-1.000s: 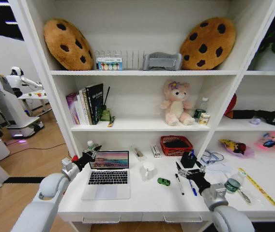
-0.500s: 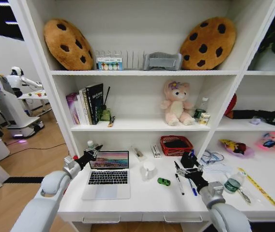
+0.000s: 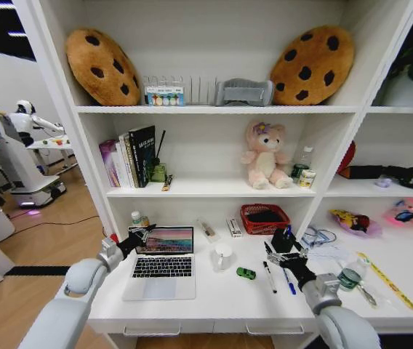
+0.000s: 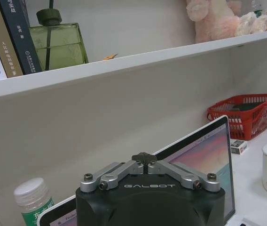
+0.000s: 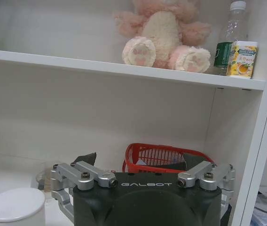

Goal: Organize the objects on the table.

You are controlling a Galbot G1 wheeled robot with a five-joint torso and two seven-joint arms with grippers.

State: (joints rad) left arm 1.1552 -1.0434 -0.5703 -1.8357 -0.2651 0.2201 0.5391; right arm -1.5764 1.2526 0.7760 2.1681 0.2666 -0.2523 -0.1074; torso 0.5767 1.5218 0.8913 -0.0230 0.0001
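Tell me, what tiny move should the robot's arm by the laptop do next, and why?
Probably ease the left gripper onto the top edge of the silver laptop lid. Its fingers are shut, poised right at the upper left corner of the open screen. The right gripper hangs open above the loose pens.

the long white table point(image 3: 214, 302) carries a silver laptop point(image 3: 161, 263) at its 9 o'clock side, a white cup point(image 3: 223, 256) and tiny green toy car point(image 3: 246, 273) at centre, loose pens point(image 3: 270, 277) toward 3 o'clock, and a yellow ruler point(image 3: 388, 281) far at 3 o'clock.
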